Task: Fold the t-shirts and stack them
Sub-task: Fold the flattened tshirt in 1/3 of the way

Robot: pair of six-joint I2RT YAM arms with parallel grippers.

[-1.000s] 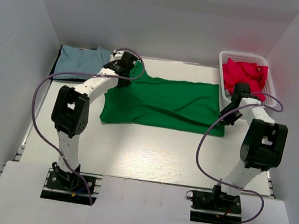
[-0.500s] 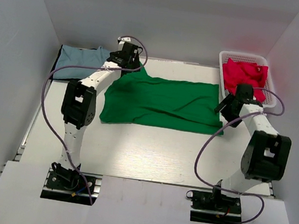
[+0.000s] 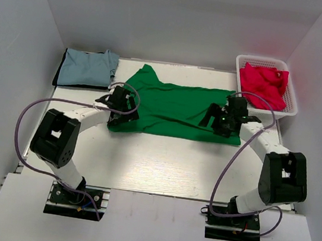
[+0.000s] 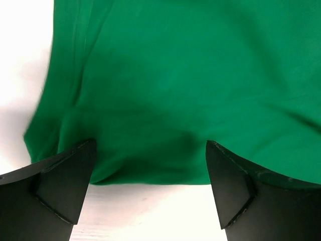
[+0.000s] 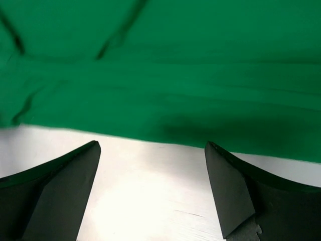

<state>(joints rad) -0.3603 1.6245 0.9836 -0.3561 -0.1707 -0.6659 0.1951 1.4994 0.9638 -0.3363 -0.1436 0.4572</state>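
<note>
White table under me — green t-shirt spread flat on it; my left gripper and right gripper both gape wide over its near edge.

We saw open counter along the near edge; a basket blocked the far right corner, a folded blue shirt the far left.

Left tool down at green shirt's near-left corner, right tool swung inward
</note>
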